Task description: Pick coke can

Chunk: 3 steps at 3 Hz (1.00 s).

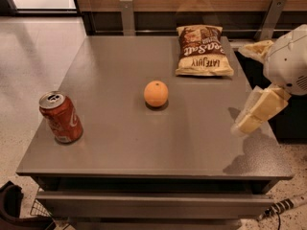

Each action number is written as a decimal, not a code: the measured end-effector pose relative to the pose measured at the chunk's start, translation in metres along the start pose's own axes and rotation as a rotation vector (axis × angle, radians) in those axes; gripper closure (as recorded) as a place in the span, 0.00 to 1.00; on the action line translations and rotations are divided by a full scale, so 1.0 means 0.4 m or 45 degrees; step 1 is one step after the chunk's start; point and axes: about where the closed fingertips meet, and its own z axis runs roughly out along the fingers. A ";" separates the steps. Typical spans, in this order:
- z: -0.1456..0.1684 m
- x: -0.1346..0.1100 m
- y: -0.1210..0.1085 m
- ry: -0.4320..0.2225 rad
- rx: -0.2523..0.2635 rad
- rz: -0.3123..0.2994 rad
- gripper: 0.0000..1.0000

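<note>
The coke can (61, 118) is red with a silver top. It stands upright near the front left corner of the grey table (120, 147). My gripper (256, 110) hangs at the right edge of the table, above its surface and far to the right of the can. It holds nothing that I can see. The orange lies between the gripper and the can.
A round orange (156, 94) lies near the table's middle. A brown chip bag (203, 50) lies flat at the back right. A wooden wall with metal brackets (127, 16) runs behind the table. A dark object (12, 205) sits on the floor at the front left.
</note>
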 end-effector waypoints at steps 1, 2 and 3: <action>0.074 -0.069 0.036 -0.325 -0.049 0.022 0.00; 0.121 -0.149 0.087 -0.578 -0.144 0.076 0.00; 0.147 -0.211 0.129 -0.792 -0.203 0.199 0.00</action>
